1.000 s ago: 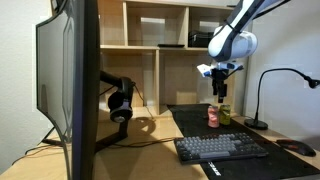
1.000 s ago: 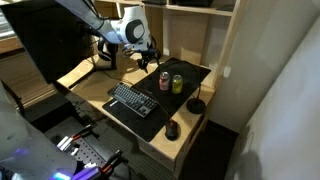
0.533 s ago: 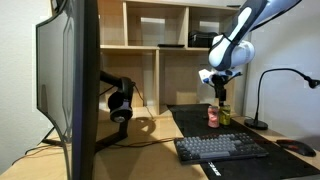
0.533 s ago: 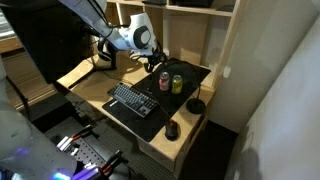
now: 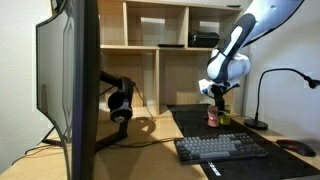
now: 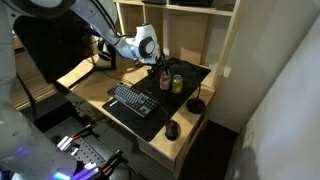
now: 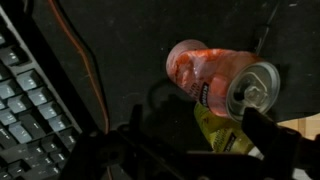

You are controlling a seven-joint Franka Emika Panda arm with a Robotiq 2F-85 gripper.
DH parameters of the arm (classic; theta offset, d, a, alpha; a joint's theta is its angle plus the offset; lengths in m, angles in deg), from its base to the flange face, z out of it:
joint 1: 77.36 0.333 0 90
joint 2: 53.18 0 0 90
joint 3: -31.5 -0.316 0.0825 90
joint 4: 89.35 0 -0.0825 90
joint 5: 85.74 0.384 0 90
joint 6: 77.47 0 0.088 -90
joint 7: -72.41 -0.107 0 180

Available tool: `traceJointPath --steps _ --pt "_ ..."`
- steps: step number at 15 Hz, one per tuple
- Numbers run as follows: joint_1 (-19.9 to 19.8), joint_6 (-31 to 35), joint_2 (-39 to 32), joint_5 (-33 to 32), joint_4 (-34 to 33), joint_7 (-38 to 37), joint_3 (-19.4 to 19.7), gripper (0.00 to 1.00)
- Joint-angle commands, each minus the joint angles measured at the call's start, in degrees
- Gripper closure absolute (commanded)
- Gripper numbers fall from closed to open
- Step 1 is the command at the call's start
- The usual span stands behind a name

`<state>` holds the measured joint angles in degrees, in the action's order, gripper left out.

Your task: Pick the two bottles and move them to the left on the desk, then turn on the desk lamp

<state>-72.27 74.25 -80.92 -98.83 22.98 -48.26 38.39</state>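
1. Your gripper [image 5: 219, 96] hangs just above the two cans with its jaws spread wide and nothing between them. In the wrist view the dark fingers [image 7: 275, 140] frame the bottom edge, and the can tops lie directly below.
2. The pinkish-red can [image 7: 205, 70] is nearest under the jaws. You see its silver top and pink side in the wrist view. In both exterior views it stands upright on the black mat [image 5: 195, 122].
3. The yellow-green can [image 7: 225, 135] stands just beside the pink one. Whether the two touch cannot be told. In an exterior view it [image 5: 224, 116] is the one nearer the lamp.
4. The desk [image 5: 150, 128] is light wood. The keyboard [image 5: 220, 148] lies on the mat near the cans.
5. The desk lamp [image 5: 261, 100] stands a little beyond the cans, with its thin neck curving over to a narrow head. No glow shows from the head, so it appears to be off.
6. Progress, as a judgement: the task seems to be at its very start. Neither can is gripped or lifted, and both sit together close to the lamp. You have yet to close on the first can, carry it left, do the same with the second, and then switch on the lamp.
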Motion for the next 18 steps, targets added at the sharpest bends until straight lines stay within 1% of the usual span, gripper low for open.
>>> traceJointPath --steps 1,2,3,4,6,9,10,11,12,13,15,16,17,18 --pt "0.07 0.67 0.93 4.19 -1.61 2.14 0.77 0.0" --pt "0.34 2.55 3.23 3.86 0.22 2.66 1.38 0.0" --pt "-0.52 3.64 4.59 4.85 1.11 5.13 0.45 0.0" --pt "-1.01 3.51 6.0 5.85 1.82 7.14 -0.28 0.0" --pt "-0.85 4.31 7.3 6.73 2.3 9.8 -0.1 0.0" --pt "-1.33 -0.36 5.81 10.59 -0.15 12.49 -1.05 0.0" --pt "-1.77 -3.51 4.62 12.55 -1.59 13.86 -1.85 0.0" --pt "-1.41 -6.66 3.79 13.3 -2.57 13.59 -1.53 0.0" --pt "-0.02 -2.88 5.32 11.36 -0.83 11.84 0.04 0.0" --pt "-0.05 -4.46 4.88 11.91 -1.09 12.06 -0.16 0.0" --pt "-0.02 -5.13 4.24 12.13 -1.37 12.06 -0.23 0.0" --pt "0.76 -4.02 3.5 10.66 -1.45 11.13 0.49 0.0" --pt "0.44 -2.74 2.51 11.03 -1.71 12.21 -0.05 0.0" --pt "0.88 -2.93 1.47 10.65 -2.38 11.14 0.32 0.0"
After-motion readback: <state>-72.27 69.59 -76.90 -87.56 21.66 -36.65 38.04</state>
